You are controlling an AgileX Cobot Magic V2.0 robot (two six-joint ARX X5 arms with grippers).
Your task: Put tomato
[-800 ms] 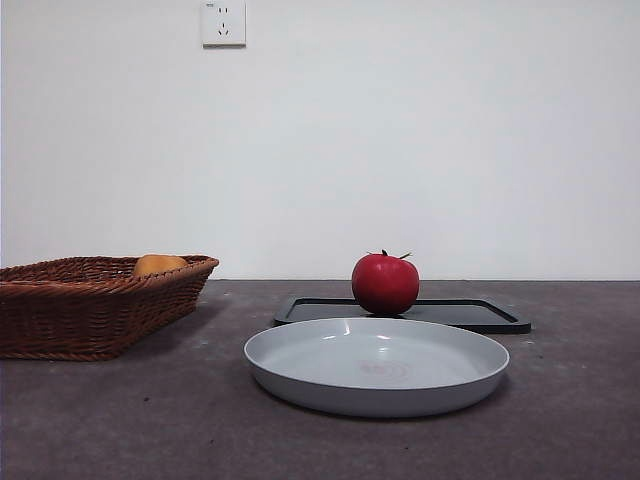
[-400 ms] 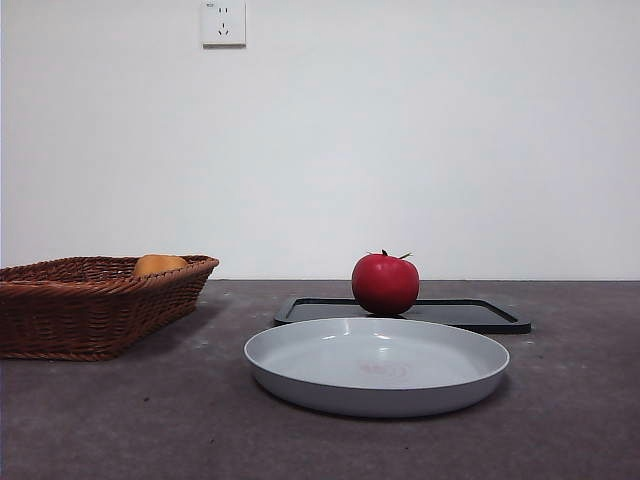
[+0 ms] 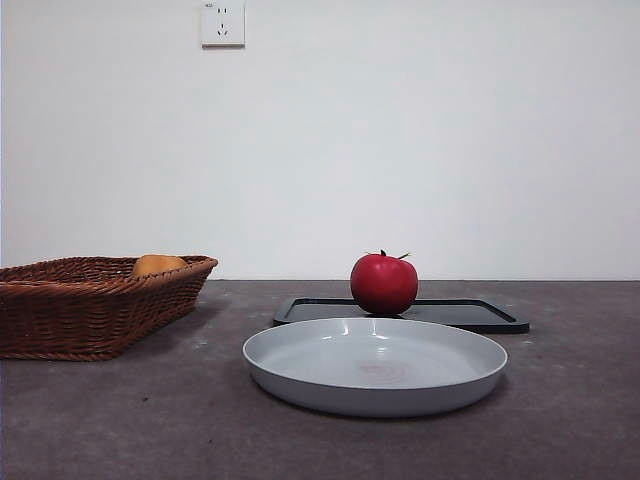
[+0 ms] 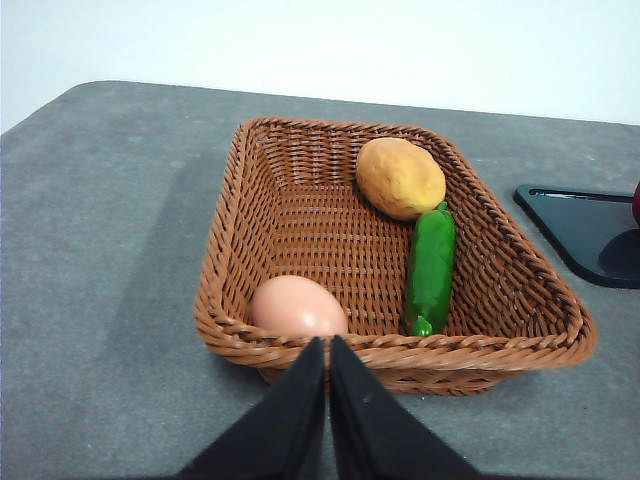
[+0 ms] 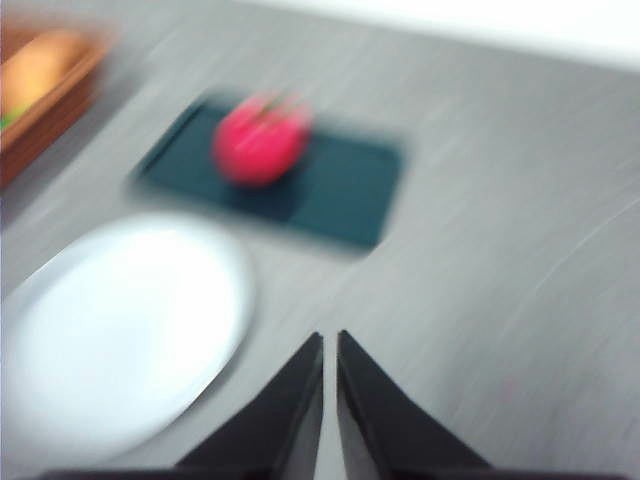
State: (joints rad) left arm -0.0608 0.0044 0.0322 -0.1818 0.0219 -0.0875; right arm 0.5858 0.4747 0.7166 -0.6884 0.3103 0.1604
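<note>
The glossy red tomato (image 3: pixel 384 284) with its green stem stands on the black tray (image 3: pixel 470 314), just behind the grey plate (image 3: pixel 375 366). The blurred right wrist view shows the tomato (image 5: pixel 260 144) on the tray (image 5: pixel 340 190), well ahead of my right gripper (image 5: pixel 329 345), whose jaws are shut on nothing above bare table beside the plate (image 5: pixel 110 330). My left gripper (image 4: pixel 327 350) is shut and empty, hovering at the near rim of the wicker basket (image 4: pixel 230 250). Neither arm shows in the front view.
The wicker basket (image 3: pixel 90 300) stands at the left and holds an orange-yellow fruit (image 4: pixel 400 177), a green vegetable (image 4: pixel 430 270) and an egg (image 4: pixel 297 306). A corner of the black tray (image 4: pixel 590 235) lies beside the basket. A wall with a socket (image 3: pixel 223 23) closes the back.
The front view has shifted very slightly left; the things stand as before. The right wrist view is motion-blurred, so that arm is moving.
</note>
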